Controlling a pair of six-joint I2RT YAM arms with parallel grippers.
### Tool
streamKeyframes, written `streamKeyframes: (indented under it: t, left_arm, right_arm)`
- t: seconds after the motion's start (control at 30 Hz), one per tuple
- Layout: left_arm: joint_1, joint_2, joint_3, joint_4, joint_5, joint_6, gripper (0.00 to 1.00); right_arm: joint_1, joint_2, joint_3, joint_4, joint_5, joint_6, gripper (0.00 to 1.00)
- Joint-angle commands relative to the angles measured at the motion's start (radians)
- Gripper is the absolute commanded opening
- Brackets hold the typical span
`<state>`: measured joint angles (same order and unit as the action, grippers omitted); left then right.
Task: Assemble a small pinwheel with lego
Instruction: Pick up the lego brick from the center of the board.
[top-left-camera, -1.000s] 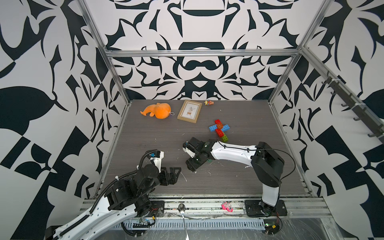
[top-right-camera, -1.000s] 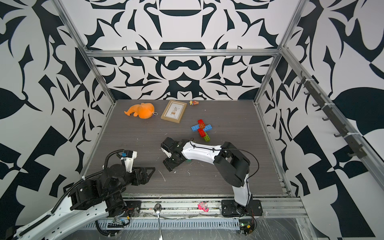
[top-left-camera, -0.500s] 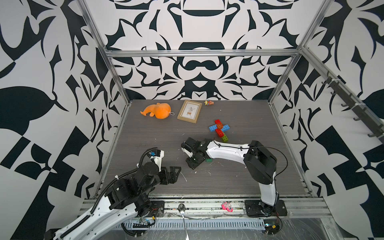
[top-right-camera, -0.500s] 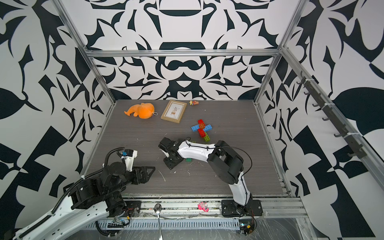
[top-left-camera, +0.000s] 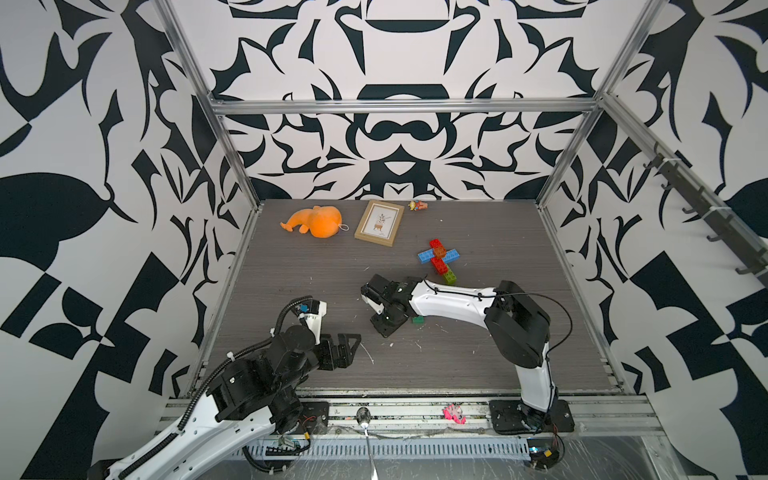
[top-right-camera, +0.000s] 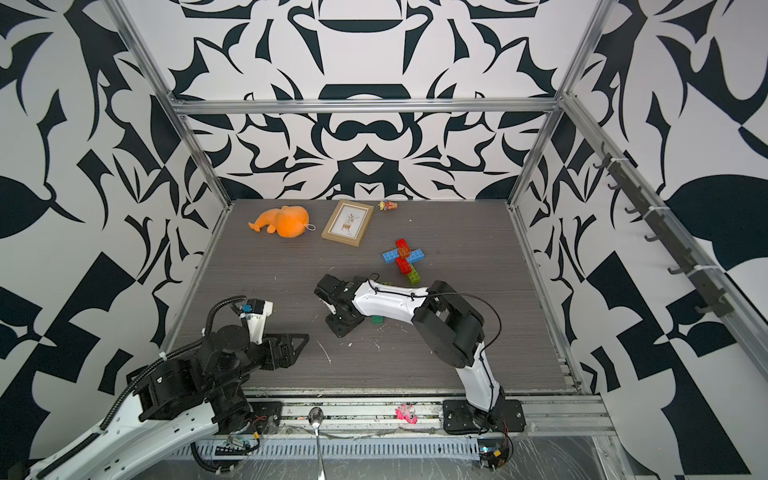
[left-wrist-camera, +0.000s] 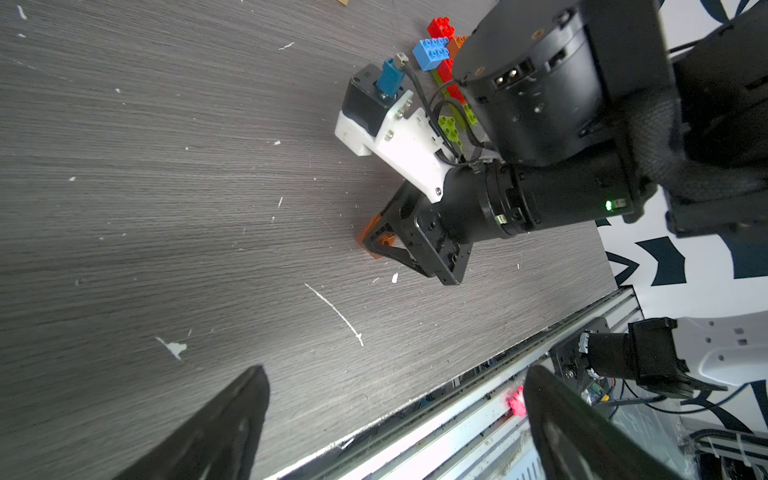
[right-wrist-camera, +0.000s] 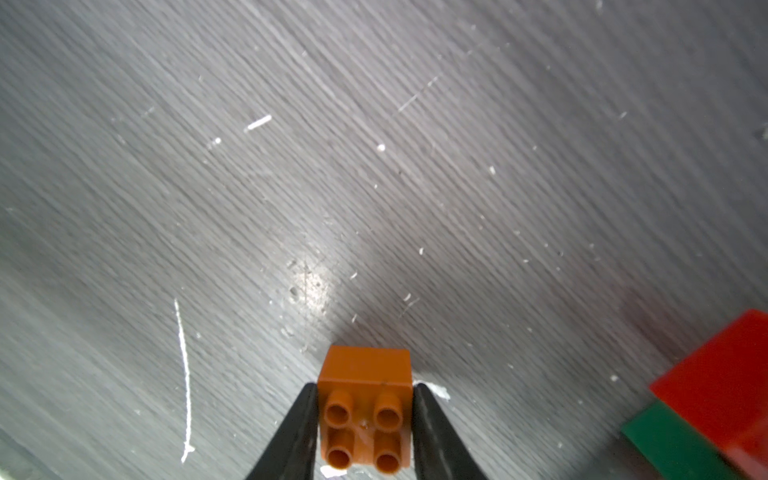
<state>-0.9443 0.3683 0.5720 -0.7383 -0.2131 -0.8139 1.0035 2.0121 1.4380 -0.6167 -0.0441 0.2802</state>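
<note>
A cross of red, blue and lime green lego (top-left-camera: 438, 257) (top-right-camera: 403, 259) lies at the back right of the table, with an orange-brown brick at its centre. My right gripper (top-left-camera: 384, 326) (top-right-camera: 343, 326) (right-wrist-camera: 365, 388) is low over mid-table, shut on a small orange-brown square brick (right-wrist-camera: 365, 374) (left-wrist-camera: 371, 224) that sits on the surface, studs towards the wrist camera. Beside it a dark green brick (top-left-camera: 417, 319) (right-wrist-camera: 673, 444) lies under a red one (right-wrist-camera: 727, 382). My left gripper (top-left-camera: 347, 349) (left-wrist-camera: 395, 374) hovers open and empty near the front edge.
An orange plush toy (top-left-camera: 320, 222), a picture frame (top-left-camera: 379, 223) and a small figure (top-left-camera: 417, 205) lie along the back wall. A pink scrap (top-left-camera: 454, 413) sits on the front rail. Patterned walls enclose the table.
My right gripper's fingers have closed in onto the orange-brown brick, and its arm has shifted a little to the left. The left arm has stayed put.
</note>
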Motion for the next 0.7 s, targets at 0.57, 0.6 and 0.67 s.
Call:
streamKeyframes:
  t: [0.57, 0.6, 0.67]
  left_arm:
    - [0.004, 0.006, 0.016, -0.019, -0.018, 0.001, 1.00]
    - [0.004, 0.008, 0.016, -0.018, -0.017, 0.001, 1.00]
    - [0.003, 0.009, 0.015, -0.016, -0.017, 0.001, 1.00]
  right_arm:
    - [0.015, -0.021, 0.029, -0.040, 0.029, -0.008, 0.42]
    - [0.015, -0.020, 0.028, -0.041, 0.029, -0.007, 0.43]
    - [0.015, -0.021, 0.029, -0.044, 0.033, -0.009, 0.44]
